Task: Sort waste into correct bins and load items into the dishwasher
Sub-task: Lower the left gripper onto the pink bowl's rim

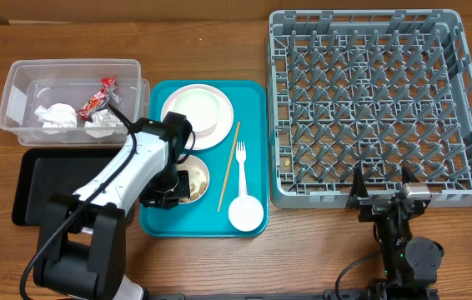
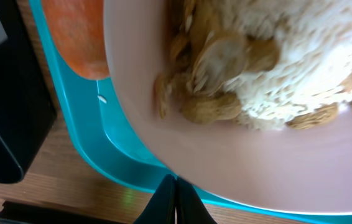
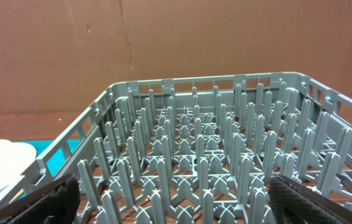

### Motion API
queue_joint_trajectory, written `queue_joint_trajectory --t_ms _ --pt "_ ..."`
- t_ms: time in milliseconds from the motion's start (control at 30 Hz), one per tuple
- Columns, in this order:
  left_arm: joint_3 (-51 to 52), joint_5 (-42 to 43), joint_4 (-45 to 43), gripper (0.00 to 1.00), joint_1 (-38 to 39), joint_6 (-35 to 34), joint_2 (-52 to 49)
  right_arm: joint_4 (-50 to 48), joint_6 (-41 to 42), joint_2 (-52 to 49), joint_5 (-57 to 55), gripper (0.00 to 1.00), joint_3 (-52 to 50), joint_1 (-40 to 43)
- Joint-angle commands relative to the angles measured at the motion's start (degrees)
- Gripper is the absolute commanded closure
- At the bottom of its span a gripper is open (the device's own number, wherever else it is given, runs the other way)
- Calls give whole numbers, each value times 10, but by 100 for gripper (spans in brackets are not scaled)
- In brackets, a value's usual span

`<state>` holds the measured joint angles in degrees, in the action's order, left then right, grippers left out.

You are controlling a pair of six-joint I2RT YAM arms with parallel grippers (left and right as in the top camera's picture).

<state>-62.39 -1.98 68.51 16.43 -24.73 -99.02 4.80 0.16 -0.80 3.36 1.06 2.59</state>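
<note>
Inside clear tub [image 1: 73,62], two napkins [image 1: 55,116], one wrapper [image 1: 96,100]

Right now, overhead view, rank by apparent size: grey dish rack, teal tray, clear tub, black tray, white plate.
1. Square grey plastic dish rack
2. Teal rectangular serving tray
3. Clear rectangular plastic tub and flat black rectangular tray: similar footprint, and the left arm hides part of the black one, so unranked
4. White round plate

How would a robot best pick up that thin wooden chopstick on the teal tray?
Probably from straight above: grip the chopstick near its middle, jaws set across its thin shaft. It lies flat on the teal tray, and there is bare tray on either side there, between the bowl and the fork.
</note>
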Motion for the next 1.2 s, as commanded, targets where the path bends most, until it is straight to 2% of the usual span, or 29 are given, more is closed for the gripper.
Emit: queue_joint_trajectory --t_ms 0,400,700,900,1167 --pt "15 -1 0 96 3 3 -3 -2 -2 6 -7 0 -6 3" --pt "19 62 -36 96 3 1 -3 -2 -2 6 -7 0 -6 3" --pt "19 71 -59 96 3 1 -3 -2 -2 6 -7 0 -6 3" --pt "19 122 -82 96 3 5 -3 -2 -2 6 -7 0 -6 3" --pt "3 189 -58 96 3 44 15 -2 -2 6 -7 0 -6 3"
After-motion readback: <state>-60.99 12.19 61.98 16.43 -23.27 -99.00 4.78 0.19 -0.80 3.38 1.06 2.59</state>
